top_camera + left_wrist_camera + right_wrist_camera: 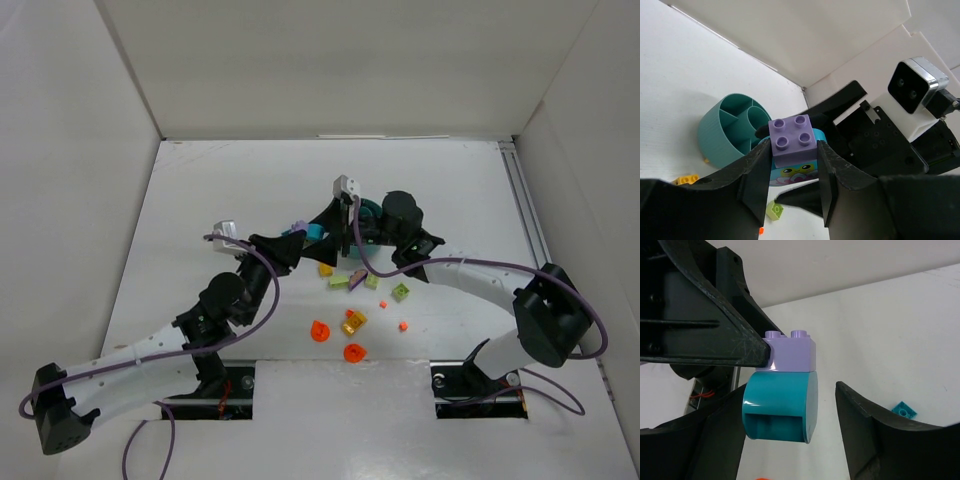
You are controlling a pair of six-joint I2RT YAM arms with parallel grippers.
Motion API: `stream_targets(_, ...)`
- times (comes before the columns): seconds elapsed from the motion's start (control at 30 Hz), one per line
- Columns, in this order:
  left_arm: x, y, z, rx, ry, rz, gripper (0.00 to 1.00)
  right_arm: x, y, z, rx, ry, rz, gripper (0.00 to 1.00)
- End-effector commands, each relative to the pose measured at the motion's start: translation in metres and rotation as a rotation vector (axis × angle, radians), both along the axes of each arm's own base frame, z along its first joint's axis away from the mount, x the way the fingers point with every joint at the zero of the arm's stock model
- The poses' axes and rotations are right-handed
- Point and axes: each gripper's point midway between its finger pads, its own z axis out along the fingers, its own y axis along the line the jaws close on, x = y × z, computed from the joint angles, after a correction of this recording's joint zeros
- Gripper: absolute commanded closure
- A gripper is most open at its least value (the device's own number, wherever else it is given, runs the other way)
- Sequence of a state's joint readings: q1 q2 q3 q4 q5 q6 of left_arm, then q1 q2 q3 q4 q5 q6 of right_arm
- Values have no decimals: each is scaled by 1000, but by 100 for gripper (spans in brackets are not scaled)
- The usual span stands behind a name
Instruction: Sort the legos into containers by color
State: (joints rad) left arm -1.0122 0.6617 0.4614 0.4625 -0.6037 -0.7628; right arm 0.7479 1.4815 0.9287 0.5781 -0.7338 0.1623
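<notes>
"Between the fingers of the left end effector (792, 152) sits a purple brick (792, 136), clenched from both sides, with a turquoise piece (796, 175) stuck under it. The pair hangs off the surface (200, 200)."

"And the right end effector (790, 405)?"

"Released. Its fingers stand wide on either side of the turquoise piece. The one on its left is close to the piece or touching it, I cannot tell which, and the other is well apart."

"So two colours are joined. Where is the teal dish (715, 142)?"

"Beyond the left end effector and off to its left, near but not under the held pair. Every compartment I can see into looks bare, though its wall hides the near ones."

"Then the sorting has hardly begun?"

"That is my judgement. Below and behind both end effectors, toward the arm bases, loose pieces lie scattered: orange round ones (320, 331), a gold one (353, 322), lime green ones (400, 292), a yellow one (325, 269), an orange dot (403, 325). A small turquoise tile (903, 410) lies off to the right end effector's right."

"And the step in hand?"

"Likely pulling the stacked pair apart, so each colour can go to its own compartment. After that, nearly everything else waits to be picked up."
</notes>
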Motion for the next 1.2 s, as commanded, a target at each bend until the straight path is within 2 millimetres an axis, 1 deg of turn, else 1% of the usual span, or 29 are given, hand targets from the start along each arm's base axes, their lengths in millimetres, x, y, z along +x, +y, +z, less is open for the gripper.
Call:
stream_targets(0.0, 0, 8, 14, -58, -38, 22, 100, -6, 4, 37, 93, -69, 24, 29)
stream_targets(0.03, 0, 8, 14, -58, -38, 22, 100, -7, 3, 41, 99, -76, 24, 37)
stream_targets(0.13, 0, 11, 16, -77, -38, 32, 100, -5, 3, 43, 106, -82, 15, 45)
stream_targets(0.17, 0, 11, 16, -77, -38, 32, 100, -5, 3, 43, 106, -82, 15, 52)
stream_targets(0.23, 0, 11, 16, -77, -38, 32, 100, -6, 2, 41, 108, -83, 15, 59)
stream_targets(0.27, 0, 11, 16, -77, -38, 32, 100, -7, 2, 43, 113, -91, 24, 69)
stream_targets(0.3, 0, 11, 16, -77, -38, 32, 100, -7, 2, 43, 113, -91, 24, 73)
stream_targets(0.37, 1, 12, 17, -86, -33, 41, 100, -9, 3, 36, 106, -85, 38, 87)
stream_targets(0.4, 3, 15, 16, -88, -30, 60, 100, -11, 2, 32, 98, -88, 49, 100)
stream_targets(0.43, 4, 16, 14, -81, -24, 71, 100, -14, 2, 32, 97, -89, 63, 100)
stream_targets(0.47, 5, 17, 11, -83, -13, 84, 100, -15, 1, 20, 78, -69, 63, 100)
stream_targets(0.53, 10, 23, 5, -78, 6, 125, 100, -23, -3, 5, 55, -56, 86, 100)
stream_targets(0.57, 10, 24, 11, -90, 1, 134, 100, -26, -4, -2, 44, -56, 97, 100)
stream_targets(0.63, 13, 29, 13, -72, 6, 172, 100, -35, -10, -6, 37, -63, 120, 100)
stream_targets(0.67, 15, 30, 12, -63, 12, 188, 100, -34, -14, -10, 32, -57, 112, 100)
stream_targets(0.7, 18, 31, 10, -42, 18, 204, 100, -42, -19, -15, 26, -61, 128, 100)
stream_targets(0.73, 19, 36, 17, -53, 17, 230, 100, -41, -24, -17, 23, -60, 125, 100)
stream_targets(0.77, 20, 34, 10, -26, 30, 231, 100, -45, -26, -18, 22, -68, 134, 100)
stream_targets(0.8, 22, 35, 13, -19, 29, 245, 100, -42, -35, -29, -5, -34, 112, 100)
stream_targets(0.83, 23, 33, 17, -25, 26, 245, 100, -40, -40, -27, -15, -57, 101, 100)
stream_targets(0.9, 28, 27, 12, 25, 39, 238, 100, -28, -51, -36, -62, -44, 42, 100)
stream_targets(0.93, 31, 25, 13, 54, 39, 234, 100, -27, -61, -44, -112, -34, 17, 100)
stream_targets(0.97, 33, 14, 24, 62, 25, 184, 100, -22, -68, -46, -133, -30, -17, 100)
stream_targets(1.0, 37, 8, 21, 109, 39, 157, 100, -10, -77, -45, -155, -33, -85, 100)
stream_targets(1.03, 47, -7, 9, 177, 69, 121, 100, 2, -95, -52, -203, -2, -149, 100)
stream_targets(1.07, 63, -6, 28, 180, 60, 121, 100, 8, -107, -43, -203, -40, -197, 100)
stream_targets(1.1, 67, -24, 25, 212, 81, 20, 100, 19, -121, -42, -220, -44, -274, 100)
stream_targets(1.13, 83, -35, -9, 313, 175, -22, 100, 35, -144, -41, -238, -39, -367, 100)
stream_targets(1.17, 100, -31, -15, 335, 208, -32, 100, 37, -162, -40, -273, -34, -431, 100)
